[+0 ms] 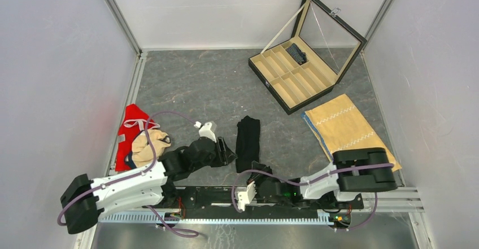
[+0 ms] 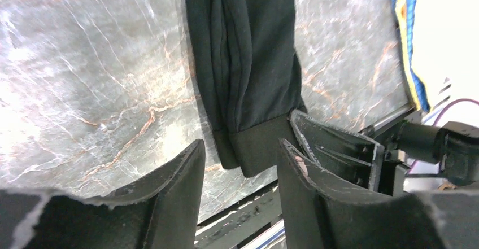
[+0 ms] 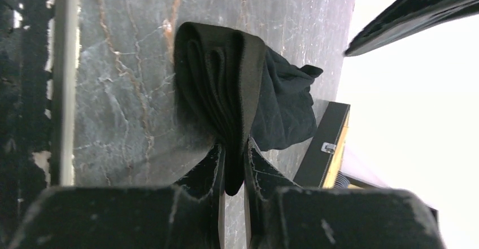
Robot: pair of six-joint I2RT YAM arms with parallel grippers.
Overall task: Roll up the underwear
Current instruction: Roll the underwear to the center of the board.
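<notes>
Striped underwear (image 1: 295, 53) rolled in box (image 1: 269, 88), table's far right. Black underwear (image 1: 247, 139) flat strip by near edge, unrolled; right gripper (image 3: 233, 150) pinching its end, left gripper (image 2: 240, 145) released.

1. You're working in a robotics lab test cell, not anybody's home.
2. Look around you: plain white wall panels (image 1: 56, 62) box the space in, framed by bare aluminium posts (image 1: 117, 14).
3. Under you, a grey marbled tabletop (image 1: 197, 85). At its near edge a black mounting plate (image 1: 209, 195) carries your left arm (image 1: 127, 186) and right arm (image 1: 361, 170) side by side.
4. Purple cable (image 1: 169, 113) loops off the arms in plain sight.
5. Clothing lies straight on the bench: the underwear (image 1: 247, 136), a tan cloth (image 1: 344, 127), a red garment (image 1: 131, 126), plus an open compartment box (image 1: 308, 82).
</notes>
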